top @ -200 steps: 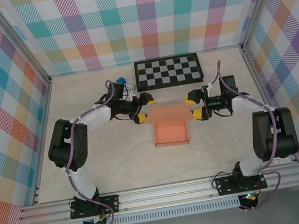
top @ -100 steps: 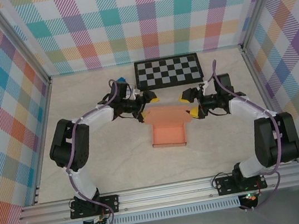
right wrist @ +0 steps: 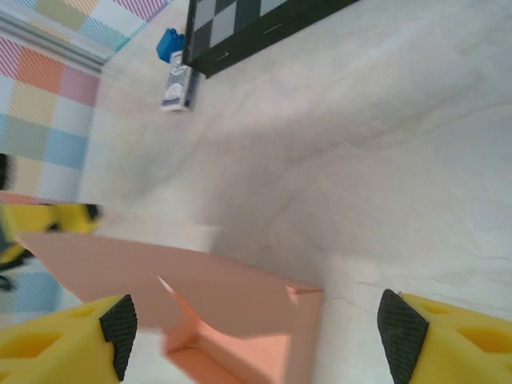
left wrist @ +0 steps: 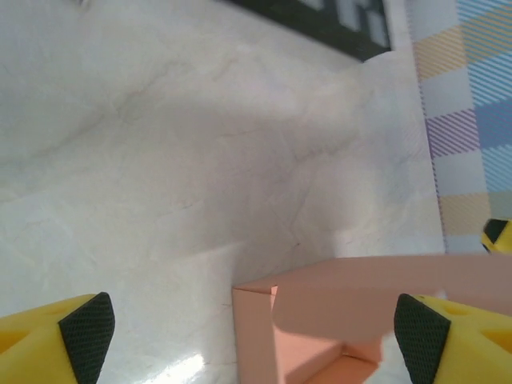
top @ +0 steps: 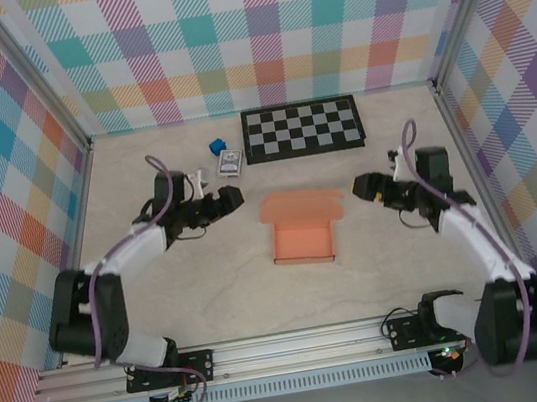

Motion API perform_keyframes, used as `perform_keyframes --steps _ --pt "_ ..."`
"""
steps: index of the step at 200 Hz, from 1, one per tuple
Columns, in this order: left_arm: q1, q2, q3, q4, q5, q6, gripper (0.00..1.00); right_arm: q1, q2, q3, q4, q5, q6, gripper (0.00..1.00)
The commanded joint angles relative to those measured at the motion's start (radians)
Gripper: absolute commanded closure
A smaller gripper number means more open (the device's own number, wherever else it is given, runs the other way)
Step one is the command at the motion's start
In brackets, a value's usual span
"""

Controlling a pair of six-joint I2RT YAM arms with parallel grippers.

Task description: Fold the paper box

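Observation:
The paper box [top: 301, 228] is a salmon-orange open tray with its back flap raised, lying mid-table. In the left wrist view the paper box [left wrist: 360, 280] stands ahead of my left gripper [left wrist: 252, 330], whose jaws are wide apart and hold nothing. From above, the left gripper [top: 233, 198] hangs left of the box, apart from it. My right gripper [top: 360, 187] is off the box's right side, also clear of it. In the right wrist view the right gripper [right wrist: 260, 330] is open and the paper box [right wrist: 216, 296] shows its hollow inside.
A checkerboard [top: 301, 128] lies at the back of the table. Left of it sit a tiny blue cube [top: 215, 147] and a small card pack [top: 232, 163]. Plaid walls close in the table on three sides.
Both grippers have drawn away from the box, the left one to the left, the right one to the right. The box stays put with its flap up.

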Motion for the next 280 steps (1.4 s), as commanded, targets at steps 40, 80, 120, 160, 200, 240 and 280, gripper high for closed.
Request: perform_keyframes --steps 40,80,120,160,200,240,280 --pt "-0.217 -0.027 -0.247 0.517 -0.098 0.402 0.27 0.155 -0.21 -0.224 0.3 0.174 -0.261 0.2" --pt "-0.244 -0.004 -0.325 0.722 -0.186 0.451 0.28 0.277 -0.094 -0.164 0.305 0.289 -0.356 0.39" --pt "-0.295 0.059 -0.318 0.799 -0.266 0.538 0.38 0.374 -0.022 -0.149 0.396 0.419 -0.358 0.43" --pt "-0.313 0.117 -0.295 0.885 -0.308 0.491 0.54 0.381 0.004 -0.143 0.415 0.437 -0.356 0.48" --pt "-0.334 0.079 -0.27 0.847 -0.325 0.489 0.68 0.439 0.033 -0.164 0.455 0.423 -0.311 0.69" --pt "-0.367 0.09 -0.255 0.827 -0.344 0.483 0.8 0.51 0.015 -0.143 0.411 0.488 -0.341 0.81" --pt "-0.395 0.119 -0.235 0.834 -0.354 0.47 0.91 0.561 0.054 -0.119 0.407 0.601 -0.349 0.88"
